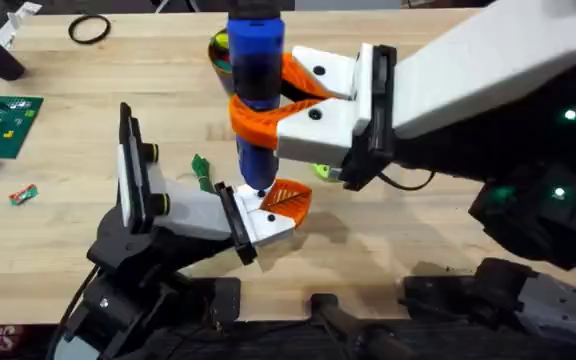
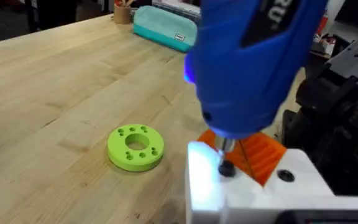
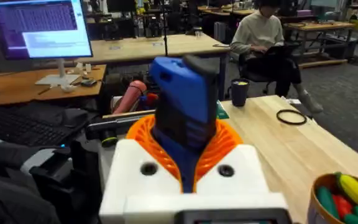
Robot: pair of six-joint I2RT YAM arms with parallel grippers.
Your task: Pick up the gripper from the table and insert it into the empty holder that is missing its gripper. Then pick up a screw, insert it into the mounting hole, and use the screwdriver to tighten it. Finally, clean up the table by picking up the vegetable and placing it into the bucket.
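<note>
At the centre of the overhead view, the thick bright-blue cylindrical screwdriver (image 1: 257,70) is held upright, clamped between the two large smooth orange fingers of the right gripper (image 1: 268,108), whose white block enters from the right. Its thin metal tip (image 2: 224,155) is seen in the left wrist view resting on a dark screw head (image 2: 227,168) in the white blocky plastic holder (image 1: 266,226), which lies just below centre of the overhead view on the smaller black-and-white arm. The small orange ribbed lattice gripper (image 1: 290,196) is seated in that holder, touching it, just right of the tip. The left arm's own tool is closed. Behind the screwdriver a bucket (image 1: 220,52) is partly hidden, with coloured vegetables visible inside it in the right wrist view. One green leafy piece (image 1: 201,172) lies left of the shaft and one bright green plastic ring (image 2: 136,148) with small holes sits on the pale wooden table (image 1: 408,240). At the upper left one black ring (image 1: 89,30) and one green circuit board (image 1: 2,122) are seen.
</note>
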